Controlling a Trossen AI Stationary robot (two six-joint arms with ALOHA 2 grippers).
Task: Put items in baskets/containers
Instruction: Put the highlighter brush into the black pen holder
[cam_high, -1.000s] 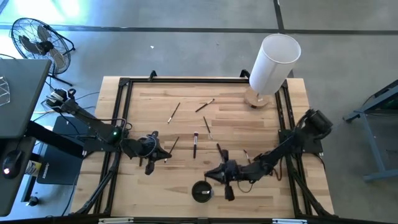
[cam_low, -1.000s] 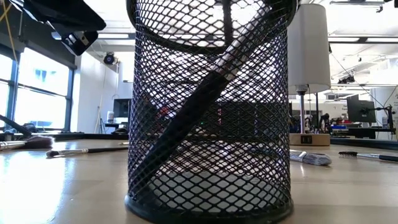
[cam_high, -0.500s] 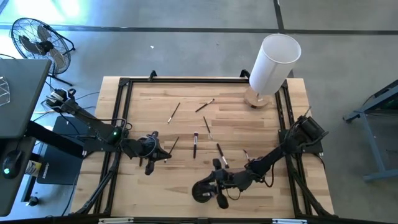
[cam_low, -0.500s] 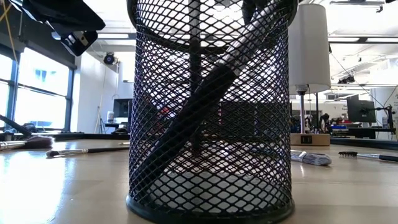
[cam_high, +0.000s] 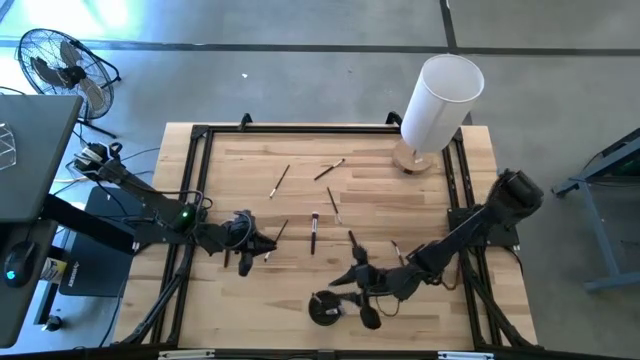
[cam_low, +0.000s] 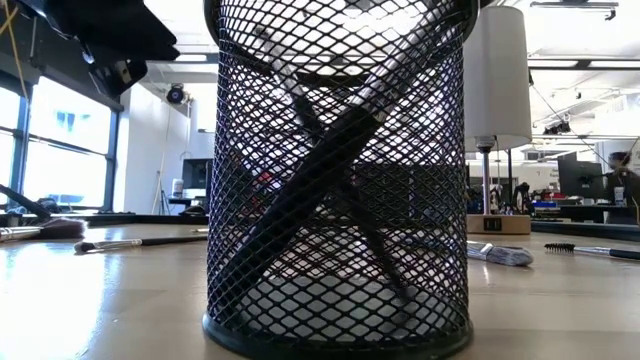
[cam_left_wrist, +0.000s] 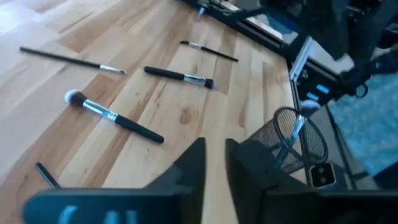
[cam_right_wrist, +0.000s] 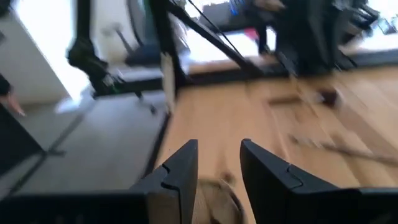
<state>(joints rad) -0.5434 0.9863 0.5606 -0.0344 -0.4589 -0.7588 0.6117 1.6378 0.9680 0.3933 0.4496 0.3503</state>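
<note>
right gripper (cam_high: 362, 283): fingers apart in the right wrist view, nothing between them; just above and beside the small round black mesh cup (cam_high: 324, 308).
black mesh cup: holds two dark-handled makeup brushes (cam_low: 330, 170) crossed and leaning on the rim, seen in the low view.
left gripper (cam_high: 250, 247): fingers a narrow gap apart in the left wrist view, empty; well above the wooden table (cam_high: 300, 205), with a thin brush (cam_high: 277, 235) just beside it.
loose brushes: a pale-tipped one (cam_left_wrist: 112, 116) and two slimmer ones (cam_left_wrist: 180, 76) ahead of the left gripper; several more between the two grippers.
risk, cup: light and top-heavy with leaning brushes; a brush of the right fingers against the rim while pulling away likely tips or slides it.
risk, pickup: thin handle flat on wood; a slightly off closing likely rolls it aside or pinches only the table.
risk, arms: both work near the table's middle; reaching for the same brush may cross their paths.
</note>
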